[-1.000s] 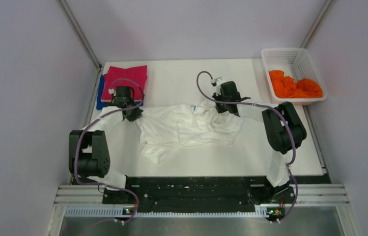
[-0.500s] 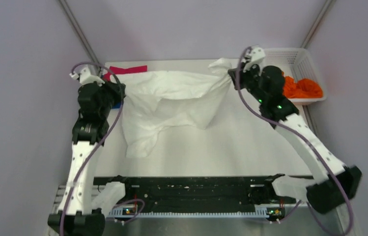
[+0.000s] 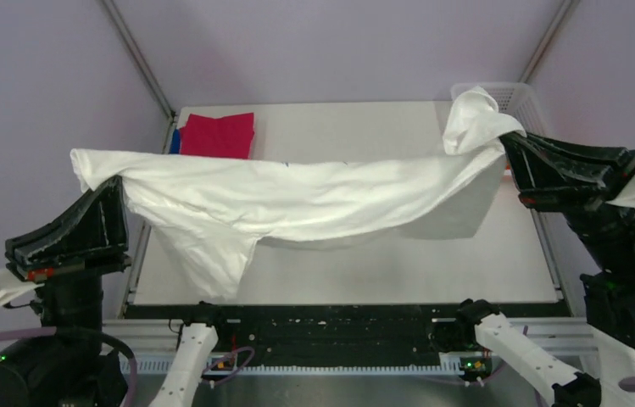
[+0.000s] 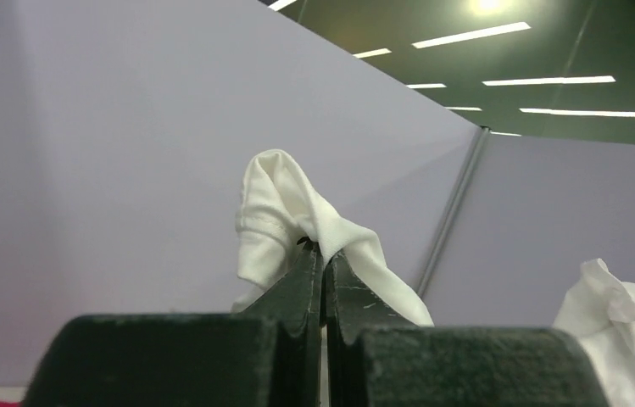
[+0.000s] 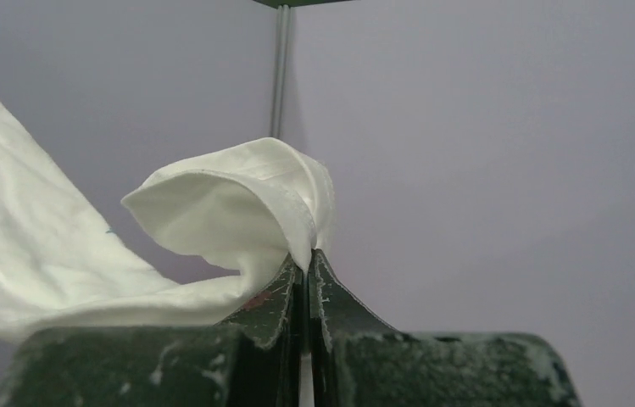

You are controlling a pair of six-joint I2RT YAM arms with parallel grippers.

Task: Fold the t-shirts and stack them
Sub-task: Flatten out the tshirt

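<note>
The white t-shirt (image 3: 297, 199) hangs stretched in the air between both arms, high above the table. My left gripper (image 3: 114, 182) is shut on its left end; the wrist view shows the jaws (image 4: 324, 250) pinching a bunch of white cloth (image 4: 284, 208). My right gripper (image 3: 507, 140) is shut on its right end, with cloth (image 5: 237, 212) bunched over the closed jaws (image 5: 307, 257). One loose flap droops at the lower left (image 3: 220, 263). A folded magenta t-shirt (image 3: 219, 136) lies at the table's far left on a blue one (image 3: 175, 140). The orange shirt is hidden.
The white lattice basket (image 3: 513, 93) stands at the far right, mostly hidden behind the raised cloth and right arm. The table (image 3: 364, 263) lies below the hanging shirt. Purple walls surround the cell on three sides.
Both arms have lifted and drawn toward the camera and apart, pulling the white shirt from a slack hang into a wide taut span. The cloth now hides the basket's contents.
</note>
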